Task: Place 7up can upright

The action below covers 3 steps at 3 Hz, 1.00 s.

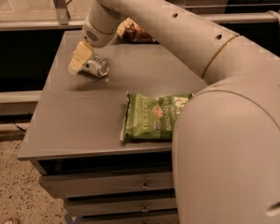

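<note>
end effector (80, 59) at 7up can (97, 67) | grip: cannot tell | can lying on its side on table (74, 120)

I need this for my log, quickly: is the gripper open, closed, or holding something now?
Gripper: at the left end of the 7up can, over the far left of the table; open or closed cannot be told.

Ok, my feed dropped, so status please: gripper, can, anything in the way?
Gripper down at the 7up can, back left of the table. Can on its side, not yet upright. Green chip bag lies apart toward the front, not blocking.
</note>
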Motion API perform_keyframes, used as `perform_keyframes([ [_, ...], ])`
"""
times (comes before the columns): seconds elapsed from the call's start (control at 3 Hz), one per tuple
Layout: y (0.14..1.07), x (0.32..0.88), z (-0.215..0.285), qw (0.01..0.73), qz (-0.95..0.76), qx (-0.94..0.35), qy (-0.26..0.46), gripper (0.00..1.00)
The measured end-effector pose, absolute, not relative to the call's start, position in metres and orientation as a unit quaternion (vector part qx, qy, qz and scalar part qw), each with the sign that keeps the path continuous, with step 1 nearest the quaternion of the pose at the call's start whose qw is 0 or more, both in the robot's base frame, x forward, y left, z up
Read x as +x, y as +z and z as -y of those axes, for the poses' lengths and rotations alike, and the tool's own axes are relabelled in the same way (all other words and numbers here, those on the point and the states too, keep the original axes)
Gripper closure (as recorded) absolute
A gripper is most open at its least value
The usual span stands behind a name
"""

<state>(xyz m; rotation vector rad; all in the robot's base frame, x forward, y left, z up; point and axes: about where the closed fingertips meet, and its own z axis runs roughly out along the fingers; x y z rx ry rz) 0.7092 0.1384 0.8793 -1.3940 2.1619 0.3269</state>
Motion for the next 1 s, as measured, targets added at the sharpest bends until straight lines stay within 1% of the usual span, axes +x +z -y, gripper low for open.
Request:
perform_keyframes([
  [0.33,0.860,0.724,-0.163,0.236,-0.818,-0.515,0.096,0.00],
  [0.67,0.852,0.733,-0.169,0.219,-0.827,-0.513,0.071,0.00],
  [1.0,0.848,0.736,-0.172,0.197,-0.837,-0.510,0.022,0.16],
])
